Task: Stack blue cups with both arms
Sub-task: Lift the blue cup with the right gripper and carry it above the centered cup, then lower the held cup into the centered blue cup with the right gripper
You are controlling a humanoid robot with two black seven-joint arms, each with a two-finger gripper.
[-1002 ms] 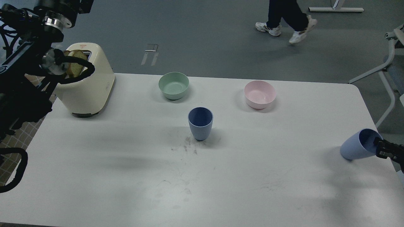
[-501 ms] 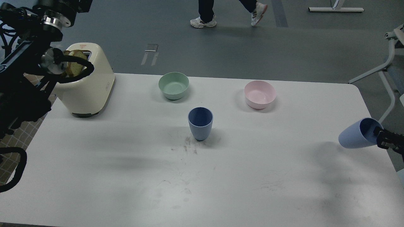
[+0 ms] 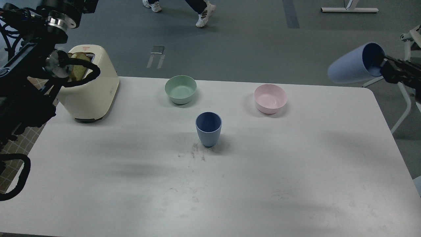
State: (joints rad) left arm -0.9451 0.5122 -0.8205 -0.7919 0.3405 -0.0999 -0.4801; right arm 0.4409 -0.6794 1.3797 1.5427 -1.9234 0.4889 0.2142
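Observation:
One blue cup (image 3: 208, 128) stands upright at the middle of the white table (image 3: 296, 171). The second blue cup (image 3: 355, 64) hangs high in the air at the far right, tilted on its side with its mouth to the right. My right gripper (image 3: 383, 67) is shut on this cup's rim, one finger inside the mouth. My left arm (image 3: 29, 65) rises along the left edge, in front of the toaster. It leaves the view at the top left, and its gripper does not show.
A cream toaster (image 3: 93, 89) with bread in its slot stands at the back left. A mint-green bowl (image 3: 181, 89) and a pink bowl (image 3: 270, 98) sit behind the standing cup. A person's feet (image 3: 200, 13) cross the floor beyond the table. A white frame (image 3: 406, 95) stands at the right.
My right gripper has lifted the tilted blue cup from just above the table's right edge to high in the air. The person has walked left. The left arm has barely moved.

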